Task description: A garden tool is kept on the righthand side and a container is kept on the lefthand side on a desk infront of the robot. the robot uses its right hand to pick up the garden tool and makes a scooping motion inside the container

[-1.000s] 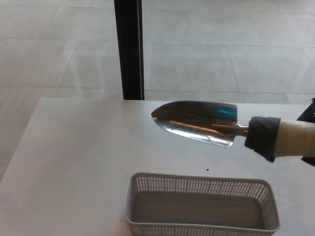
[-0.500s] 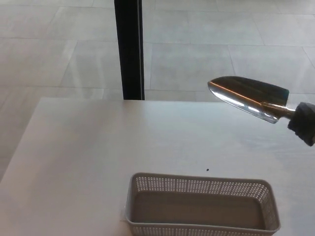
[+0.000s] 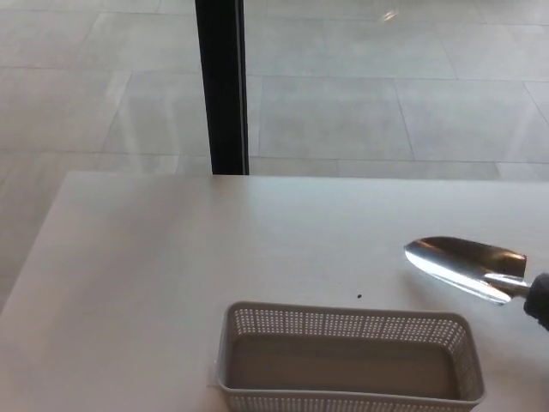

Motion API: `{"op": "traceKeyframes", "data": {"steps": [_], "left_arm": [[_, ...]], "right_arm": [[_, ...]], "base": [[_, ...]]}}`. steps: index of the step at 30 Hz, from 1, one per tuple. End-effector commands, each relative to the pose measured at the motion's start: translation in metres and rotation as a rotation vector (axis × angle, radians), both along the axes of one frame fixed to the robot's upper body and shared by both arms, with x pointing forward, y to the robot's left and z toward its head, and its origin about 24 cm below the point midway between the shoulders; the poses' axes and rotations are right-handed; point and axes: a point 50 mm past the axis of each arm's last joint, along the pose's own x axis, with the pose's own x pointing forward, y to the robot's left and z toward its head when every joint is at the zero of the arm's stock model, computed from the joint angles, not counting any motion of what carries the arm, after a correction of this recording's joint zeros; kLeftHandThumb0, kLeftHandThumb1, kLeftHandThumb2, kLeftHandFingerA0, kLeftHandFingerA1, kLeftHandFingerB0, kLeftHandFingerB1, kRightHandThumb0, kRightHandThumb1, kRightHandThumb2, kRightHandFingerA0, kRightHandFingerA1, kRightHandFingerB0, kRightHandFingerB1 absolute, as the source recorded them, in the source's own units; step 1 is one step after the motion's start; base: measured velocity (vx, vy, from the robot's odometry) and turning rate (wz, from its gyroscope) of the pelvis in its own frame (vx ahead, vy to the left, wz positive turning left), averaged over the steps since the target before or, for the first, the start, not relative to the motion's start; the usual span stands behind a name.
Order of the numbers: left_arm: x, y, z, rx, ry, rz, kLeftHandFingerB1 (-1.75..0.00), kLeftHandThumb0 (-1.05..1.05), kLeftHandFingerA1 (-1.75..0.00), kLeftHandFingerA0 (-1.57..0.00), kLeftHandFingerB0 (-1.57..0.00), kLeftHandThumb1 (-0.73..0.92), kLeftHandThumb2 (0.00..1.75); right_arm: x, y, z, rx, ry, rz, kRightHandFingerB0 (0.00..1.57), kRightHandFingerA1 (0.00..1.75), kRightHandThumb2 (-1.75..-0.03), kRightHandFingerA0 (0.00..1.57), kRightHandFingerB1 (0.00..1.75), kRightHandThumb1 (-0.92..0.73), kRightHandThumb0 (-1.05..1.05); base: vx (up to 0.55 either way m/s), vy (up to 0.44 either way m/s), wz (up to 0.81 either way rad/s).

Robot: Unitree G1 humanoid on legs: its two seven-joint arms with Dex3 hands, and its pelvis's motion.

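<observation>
A garden trowel [image 3: 467, 268] with a shiny metal blade shows at the right edge of the head view, low over or on the white desk [image 3: 171, 257]. Its tip points left. Only the blade and the dark collar of its handle [image 3: 540, 302] are in the picture; the rest runs off the right edge. A white perforated basket [image 3: 347, 324], the container, stands empty at the bottom centre, just left of and nearer than the blade. Neither hand shows, so what holds the trowel is hidden.
A black vertical post [image 3: 220, 86] stands behind the desk's far edge, with grey tiled floor [image 3: 386, 103] beyond. A small dark speck [image 3: 359, 298] lies on the desk just behind the basket.
The trowel has swung right and then down, from high over the desk's middle to low at the right edge. Its pale handle has left the picture. The basket has stayed put.
</observation>
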Motion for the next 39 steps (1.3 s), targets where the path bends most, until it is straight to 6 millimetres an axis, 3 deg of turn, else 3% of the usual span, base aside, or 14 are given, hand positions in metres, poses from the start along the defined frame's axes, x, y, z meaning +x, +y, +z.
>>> {"op": "traceKeyframes", "data": {"steps": [1,2,3,7,8,12,15,16,18,19,22,35,36,39], "left_arm": [[-0.006,0.001,0.001,0.017,0.014,-0.004,-1.03,-0.98,-1.23,-0.97,-0.8,-0.02,1.11],[-0.007,0.001,0.0,0.022,0.027,-0.011,-1.03,-0.98,-1.23,-0.97,-0.8,-0.02,1.11],[-0.007,0.001,0.0,0.026,0.029,-0.005,-1.04,-1.04,-1.25,-0.97,-0.79,-0.03,1.11],[-0.002,0.003,0.002,0.026,0.005,0.001,-1.02,-0.88,-1.16,-1.09,-0.88,-0.01,1.11],[-0.002,0.003,0.003,0.025,0.001,-0.008,-1.04,-0.84,-1.15,-0.9,-0.81,-0.06,1.12],[-0.002,0.003,0.004,0.026,0.006,-0.076,-1.04,-0.95,-1.22,-0.87,-0.77,0.04,1.13],[-0.005,0.003,0.005,-0.003,-0.018,-0.05,-0.98,-1.05,-1.2,-0.96,-0.85,-0.07,1.01],[-0.005,0.003,0.004,0.007,0.0,-0.058,-0.99,-0.93,-1.16,-0.88,-0.8,0.03,1.05],[-0.005,0.003,0.004,0.003,-0.002,-0.052,-1.0,-0.92,-1.13,-0.83,-0.79,0.03,0.99],[-0.005,0.003,0.004,0.003,-0.005,-0.048,-1.01,-0.93,-1.13,-0.85,-0.78,0.03,0.98],[-0.004,0.003,0.003,0.003,-0.005,0.0,-1.05,-0.85,-1.23,-1.01,-0.83,-0.04,1.07],[-0.006,0.001,0.001,0.014,0.001,0.021,-1.05,-0.95,-1.24,-0.95,-0.78,0.01,1.13],[-0.007,0.001,0.0,0.022,0.017,0.014,-1.05,-0.87,-1.22,-0.97,-0.81,-0.01,1.14],[-0.008,0.001,0.0,0.021,0.018,0.016,-1.05,-0.85,-1.18,-0.87,-0.78,-0.05,1.12]], "right_arm": [[-0.005,0.0,-0.007,-0.119,-0.044,0.034,0.8,1.27,-0.98,1.09,1.01,-0.51,-0.35],[-0.005,0.001,-0.009,-0.128,-0.034,0.043,0.8,1.27,-0.98,1.09,1.01,-0.51,-0.35],[-0.006,0.002,-0.011,-0.117,-0.033,0.042,0.71,1.67,-0.72,0.87,1.35,-0.66,-0.27],[-0.009,0.009,-0.021,-0.046,-0.041,0.103,0.76,1.69,-0.93,0.96,1.44,-0.59,-0.26],[-0.01,0.01,-0.021,-0.047,-0.038,0.118,0.81,1.69,-0.98,0.91,1.44,-0.54,-0.25],[-0.011,0.013,-0.025,-0.103,-0.006,0.154,0.84,1.51,-0.97,0.81,1.01,-0.6,-0.28],[-0.011,0.014,-0.024,-0.192,0.022,0.188,0.56,1.33,-0.62,0.74,0.55,-0.7,-0.48],[-0.012,0.014,-0.024,-0.237,0.078,0.218,0.24,1.18,-0.61,0.67,0.34,-0.69,-0.62],[-0.012,0.013,-0.024,-0.301,0.197,0.244,0.0,0.51,-0.63,0.02,0.2,-0.72,-0.81],[-0.012,0.012,-0.021,-0.34,0.276,0.261,0.0,0.14,-0.93,0.0,0.09,-0.55,-0.95],[-0.011,0.011,-0.015,-0.398,0.393,0.291,0.0,0.17,-0.93,0.0,0.0,-0.56,-1.0],[-0.015,0.011,0.006,-0.348,0.482,0.327,0.0,0.28,-0.98,0.0,0.0,-0.57,-1.03],[-0.016,0.011,0.013,-0.327,0.465,0.333,0.0,0.0,-0.78,0.0,0.0,-0.54,-1.02],[-0.019,0.007,0.028,-0.277,0.419,0.314,0.0,0.0,-0.6,0.0,0.0,-0.65,-1.02]], "base": [[0.0,0.0,0.0],[0.0,0.0,0.0],[0.0,0.0,0.0],[0.0,0.0,0.0],[0.0,0.0,0.0],[0.0,0.0,0.0],[0.0,0.0,0.0],[0.0,0.0,0.0],[0.0,0.0,0.0],[0.0,0.0,0.0],[0.0,0.0,0.0],[0.0,0.0,0.0],[0.0,0.0,0.0],[0.0,0.0,0.0]]}}
